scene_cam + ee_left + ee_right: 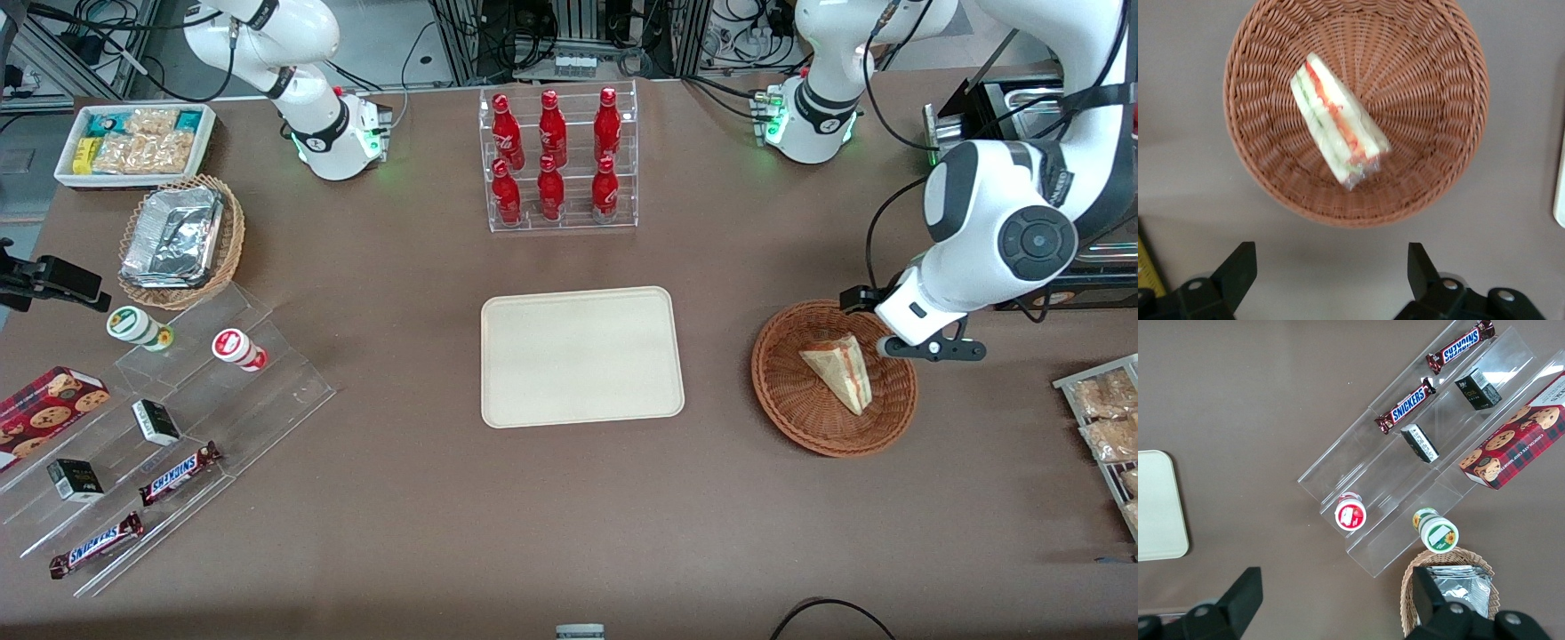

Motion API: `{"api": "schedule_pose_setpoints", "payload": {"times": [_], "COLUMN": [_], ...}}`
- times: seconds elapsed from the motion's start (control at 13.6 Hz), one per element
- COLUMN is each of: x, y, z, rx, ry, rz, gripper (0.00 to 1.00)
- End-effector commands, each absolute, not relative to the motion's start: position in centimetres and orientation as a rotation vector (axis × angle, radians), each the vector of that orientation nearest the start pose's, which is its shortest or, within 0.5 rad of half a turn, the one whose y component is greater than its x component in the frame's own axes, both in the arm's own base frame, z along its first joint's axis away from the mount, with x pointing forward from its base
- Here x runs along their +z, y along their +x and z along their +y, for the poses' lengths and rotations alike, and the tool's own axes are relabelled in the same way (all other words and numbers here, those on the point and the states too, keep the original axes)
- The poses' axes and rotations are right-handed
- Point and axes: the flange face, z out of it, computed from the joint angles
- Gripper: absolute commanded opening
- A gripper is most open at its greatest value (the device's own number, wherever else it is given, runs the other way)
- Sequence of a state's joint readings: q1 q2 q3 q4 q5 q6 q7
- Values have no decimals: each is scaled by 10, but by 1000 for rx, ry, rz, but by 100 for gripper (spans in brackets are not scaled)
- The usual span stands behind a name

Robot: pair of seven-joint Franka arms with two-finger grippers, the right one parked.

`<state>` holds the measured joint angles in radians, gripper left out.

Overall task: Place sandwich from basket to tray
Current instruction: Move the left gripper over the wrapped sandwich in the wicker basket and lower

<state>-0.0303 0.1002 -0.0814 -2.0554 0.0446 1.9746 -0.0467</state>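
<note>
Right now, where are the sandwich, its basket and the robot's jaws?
sandwich (1338,137): left wrist view, filling edge.
basket (782,391): front view, woven wall.
gripper (1331,270): left wrist view, between open fingertips, above the table beside the basket.

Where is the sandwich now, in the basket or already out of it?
In. The sandwich lies on its side in the basket. The tray is bare, and the open claw hangs above the basket's edge.

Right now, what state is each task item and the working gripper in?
sandwich: wrapped, lying in the basket, not gripped.
basket: holds only the sandwich.
tray: bare, nothing on it.
left gripper: open, above the table just off the basket's rim, holding nothing.
</note>
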Motion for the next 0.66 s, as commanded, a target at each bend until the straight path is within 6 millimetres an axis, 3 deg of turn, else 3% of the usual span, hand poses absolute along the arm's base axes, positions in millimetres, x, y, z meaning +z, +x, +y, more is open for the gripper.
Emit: {"api": "schedule_pose_setpoints", "payload": {"times": [0.0, 0.22, 0.44, 0.59], "x": [353, 344, 323, 320], "y": [537, 538, 541, 545], "z": [-55, -55, -64, -64], "rx": [207, 168, 152, 116], "ry": [-3105, -3103, -3020, -2981], "rz": [103, -114, -658, -842], "gripper": [100, 100, 100, 100]}}
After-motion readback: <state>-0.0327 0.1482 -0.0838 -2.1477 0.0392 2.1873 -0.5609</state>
